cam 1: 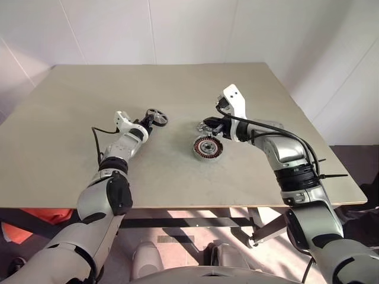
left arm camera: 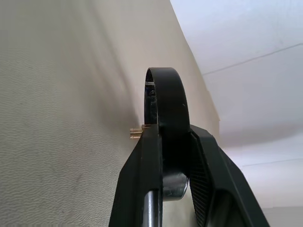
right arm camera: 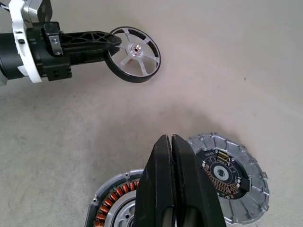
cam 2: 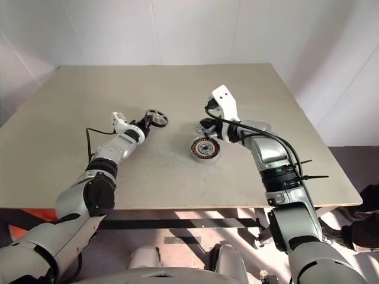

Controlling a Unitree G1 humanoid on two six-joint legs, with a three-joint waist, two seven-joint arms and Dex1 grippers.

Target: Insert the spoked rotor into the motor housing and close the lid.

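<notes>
Both arms [cam 1: 112, 171] wore silver-grey shells with black joint bands. White brackets capped the wrists, black cables looped along the forearms, and each end effector [right arm camera: 113, 45] had two black fingers.

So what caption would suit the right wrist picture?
Left gripper clamps the shiny silver spoked wheel above the copper-wound round housing and grey notched lid.

The spoked rotor [right arm camera: 134, 55] has a black rim around silver spokes and a brassy hub. The motor housing [cam 1: 207, 147] shows reddish-copper windings inside silver, and the lid [right arm camera: 228, 183] is dull grey with a dark, gold-dotted centre on the beige table [cam 1: 177, 94].
</notes>
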